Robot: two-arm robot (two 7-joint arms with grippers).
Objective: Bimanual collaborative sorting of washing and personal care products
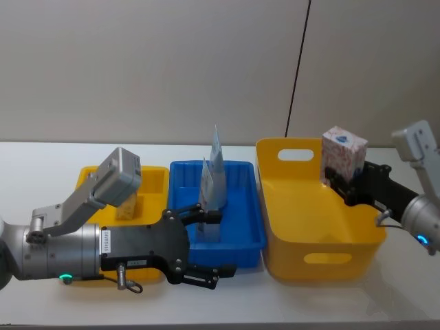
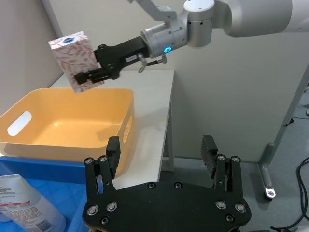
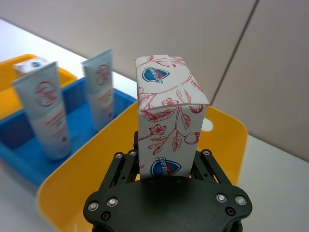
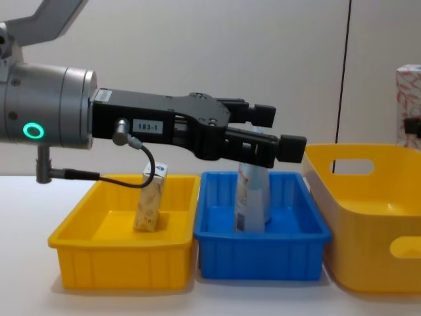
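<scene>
My right gripper is shut on a white box with red floral print and holds it upright above the right side of the large yellow bin. The same box fills the space between the fingers. Two pale-blue tubes stand in the blue bin. My left gripper hovers open over the blue bin's front part, near the tubes, with nothing between its fingers. In the chest view, a small box leans in the small yellow bin.
The three bins stand side by side on the white table, the small yellow one on the left and the large one on the right. A dark seam runs down the wall behind. The table's right edge drops off beside the large bin.
</scene>
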